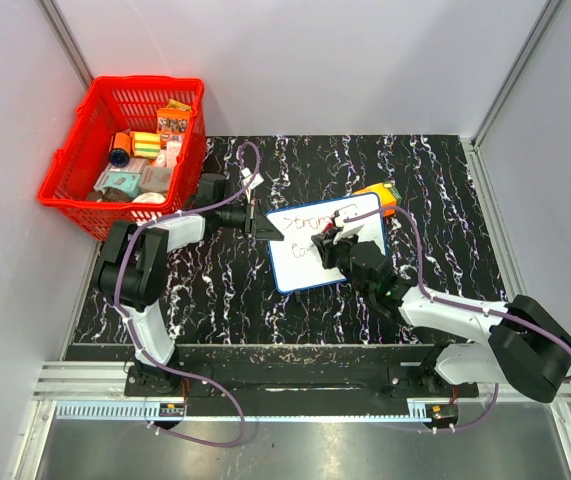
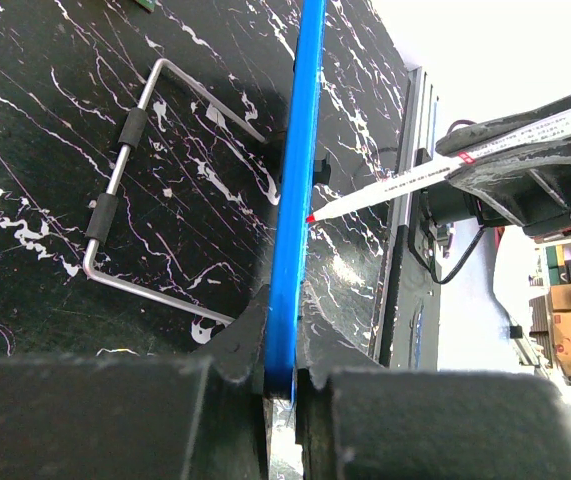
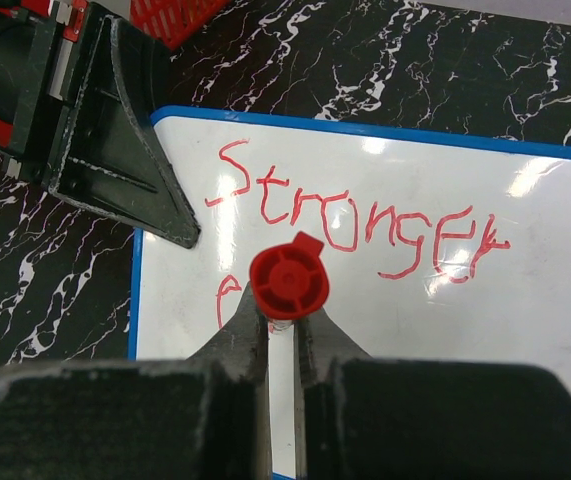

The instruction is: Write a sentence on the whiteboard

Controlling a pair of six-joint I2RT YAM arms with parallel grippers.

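The whiteboard (image 1: 320, 262), white with a thin blue frame, lies at the middle of the marble table. My left gripper (image 1: 262, 228) is shut on its left edge; the left wrist view shows the blue frame (image 2: 295, 190) edge-on, pinched in the left gripper (image 2: 290, 345). My right gripper (image 1: 333, 236) is shut on a marker with a red cap end (image 3: 288, 280), held upright over the board in the right gripper (image 3: 283, 308). The marker (image 2: 465, 158) has its red tip against the board. The sentence (image 3: 365, 215) reads "Stronger" in red, with a stroke of a second line (image 3: 225, 296) below.
A red basket (image 1: 125, 150) full of small goods stands at the back left. A small orange box (image 1: 382, 194) lies past the board's far right corner. A bent metal wire bracket (image 2: 125, 185) shows beside the board's edge. Grey walls close in both sides.
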